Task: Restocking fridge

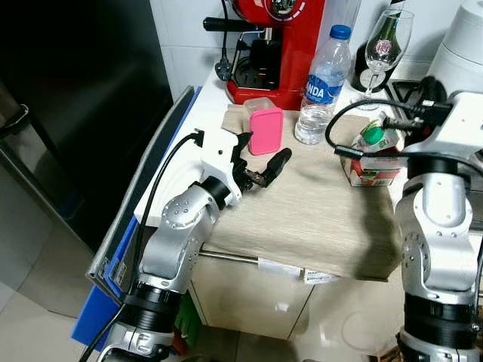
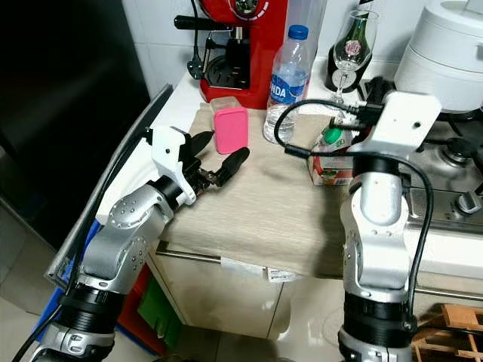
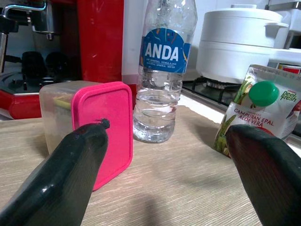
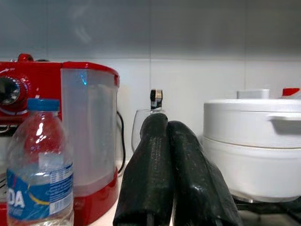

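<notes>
Nearest the viewer, the left gripper (image 1: 260,162) rests low over the wood-grain counter (image 1: 317,219), its two glossy black fingers spread wide with nothing between them. The right gripper (image 4: 174,174) is raised above the counter's right side, its fingers pressed together and empty.

Just ahead of the left gripper stands the pink-lidded box (image 1: 265,128), a translucent rectangular container with rounded corners, set on edge with its smooth lid facing the arm. Beside it rises the water bottle (image 1: 321,87), clear ribbed plastic with a blue cap and blue label. The juice carton (image 1: 371,154), printed card with a green screw cap, stands near the right arm, partly hidden by a black cable (image 1: 355,113).

Farther back are the red coffee machine (image 1: 275,53), a stemmed wine glass (image 1: 383,45) and a white cooker (image 2: 445,60). The dark fridge door (image 1: 75,113) stands at left.

Risk, as judged: the box stands on a narrow edge, so an off-centre closing could tip it against the bottle; the smooth lid may slip between the fingers; the cable could snag the carton.
</notes>
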Motion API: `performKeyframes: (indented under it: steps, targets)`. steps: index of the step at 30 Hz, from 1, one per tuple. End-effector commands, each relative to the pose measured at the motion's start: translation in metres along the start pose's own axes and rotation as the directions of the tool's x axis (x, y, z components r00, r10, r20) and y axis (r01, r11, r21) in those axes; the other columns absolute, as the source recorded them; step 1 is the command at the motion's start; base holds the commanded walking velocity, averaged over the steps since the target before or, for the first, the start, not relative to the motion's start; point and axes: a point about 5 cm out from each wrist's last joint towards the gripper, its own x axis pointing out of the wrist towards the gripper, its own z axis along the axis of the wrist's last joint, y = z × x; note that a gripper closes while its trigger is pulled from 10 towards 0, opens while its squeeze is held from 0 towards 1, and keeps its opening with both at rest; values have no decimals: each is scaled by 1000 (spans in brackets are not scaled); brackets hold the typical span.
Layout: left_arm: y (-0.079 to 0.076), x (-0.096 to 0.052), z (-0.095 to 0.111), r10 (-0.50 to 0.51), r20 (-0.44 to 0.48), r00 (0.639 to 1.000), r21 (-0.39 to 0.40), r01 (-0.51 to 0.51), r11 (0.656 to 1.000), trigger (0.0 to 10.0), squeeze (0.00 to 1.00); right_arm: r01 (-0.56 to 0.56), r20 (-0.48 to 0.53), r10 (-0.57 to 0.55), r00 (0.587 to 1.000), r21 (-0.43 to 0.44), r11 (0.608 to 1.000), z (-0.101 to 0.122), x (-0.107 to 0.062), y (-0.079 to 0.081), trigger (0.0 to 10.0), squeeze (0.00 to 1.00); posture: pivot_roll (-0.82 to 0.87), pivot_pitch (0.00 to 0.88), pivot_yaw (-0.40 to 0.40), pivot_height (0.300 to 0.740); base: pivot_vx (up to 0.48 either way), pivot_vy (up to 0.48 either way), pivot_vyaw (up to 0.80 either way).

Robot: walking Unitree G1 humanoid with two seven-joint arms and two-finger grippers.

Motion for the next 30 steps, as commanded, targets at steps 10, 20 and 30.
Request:
performKeyframes:
  steps: [10,20,30]
  targets:
    - [4,3,3,11,2,1000,16,-11,1000,10000,0,110,91,-106,990,-35,993,18,17,-23,0,0,-155,0,54,740,0,0,0]
    - [3,3,2,9,0,1000,19,-9,1000,10000,0,85,-73,-83,994,24,996,-10,2,-16,10000,1000,-154,0,52,740,0,0,0]
    - [2,1,3,7,1,1000,28,-7,1000,10000,0,-91,-167,117,979,159,983,-20,-21,7,10000,1000,-149,0,51,740,0,0,0]
